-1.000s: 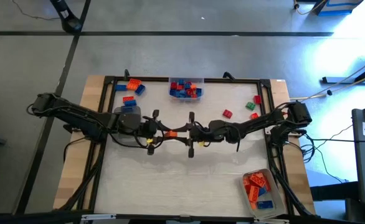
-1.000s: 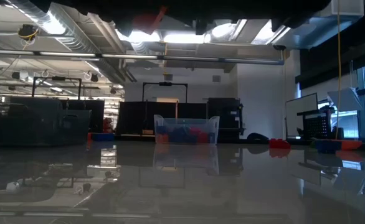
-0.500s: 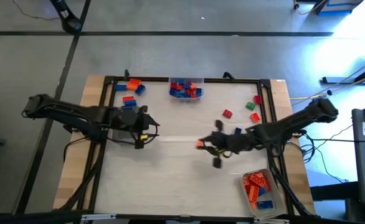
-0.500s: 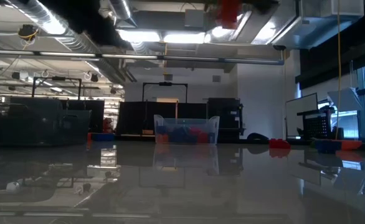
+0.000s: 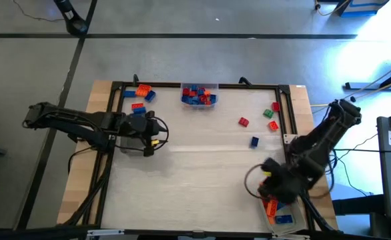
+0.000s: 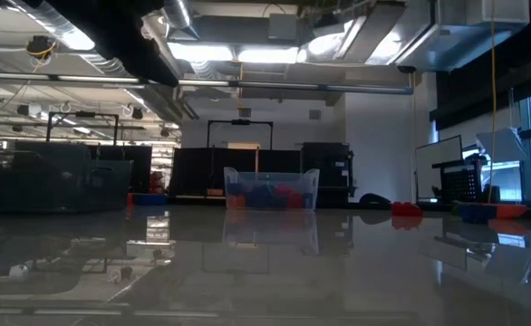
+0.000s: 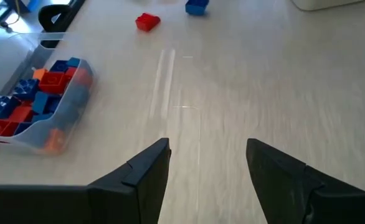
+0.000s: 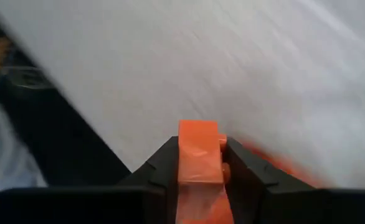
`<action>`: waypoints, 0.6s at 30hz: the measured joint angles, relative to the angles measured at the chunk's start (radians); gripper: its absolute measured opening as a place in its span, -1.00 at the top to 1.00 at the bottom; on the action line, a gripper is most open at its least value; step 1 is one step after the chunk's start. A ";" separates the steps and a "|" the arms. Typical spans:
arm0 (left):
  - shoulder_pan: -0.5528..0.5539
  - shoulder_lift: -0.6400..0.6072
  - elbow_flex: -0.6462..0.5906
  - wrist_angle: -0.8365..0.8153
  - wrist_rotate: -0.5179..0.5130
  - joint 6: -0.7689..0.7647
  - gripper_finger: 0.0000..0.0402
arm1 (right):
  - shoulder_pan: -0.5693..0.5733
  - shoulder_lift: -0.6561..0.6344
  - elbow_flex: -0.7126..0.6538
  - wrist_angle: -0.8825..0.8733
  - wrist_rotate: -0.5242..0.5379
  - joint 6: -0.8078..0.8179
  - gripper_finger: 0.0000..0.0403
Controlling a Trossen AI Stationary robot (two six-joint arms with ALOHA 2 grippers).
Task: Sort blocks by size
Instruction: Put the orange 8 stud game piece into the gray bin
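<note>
My right gripper (image 5: 265,176) is shut on an orange brick (image 8: 199,154), above the table near its near right corner, beside a clear tray (image 5: 280,205) of orange and blue bricks. My left gripper (image 5: 157,137) is open and empty (image 7: 207,162) over the table's left half. A second clear tray (image 5: 199,95) of blue and red bricks stands at the far edge and also shows in the left wrist view (image 7: 36,102). Loose bricks lie at the far left (image 5: 141,93) and far right: red (image 5: 243,121), blue (image 5: 254,141), green and red (image 5: 272,115). My right gripper pinches the orange brick by two opposite sides (image 8: 199,168) between its two fingers. The brick's end sticks out past the fingertips. It is lifted clear of the table.
A dark frame (image 5: 115,87) runs around the white table top. The middle and near left of the table (image 5: 182,193) are bare. In the low view the far tray (image 6: 272,190) stands on the table's far side, with the room behind it.
A second ago both grippers met at the table's middle with the orange brick between them. My right gripper has carried the brick toward the near right corner and its tray. My left gripper has drawn back a little toward the left edge, without the brick.
</note>
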 joint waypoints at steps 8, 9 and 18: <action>0.000 0.000 0.000 -0.003 0.000 -0.003 0.01 | 0.198 0.021 -0.077 -0.106 -0.201 0.527 0.49; 0.000 0.000 0.000 -0.002 0.000 -0.003 0.01 | 0.214 0.021 -0.091 -0.105 -0.200 0.556 0.49; 0.000 0.001 0.000 -0.003 0.000 -0.006 0.01 | 0.239 0.013 -0.120 -0.098 -0.264 0.609 0.12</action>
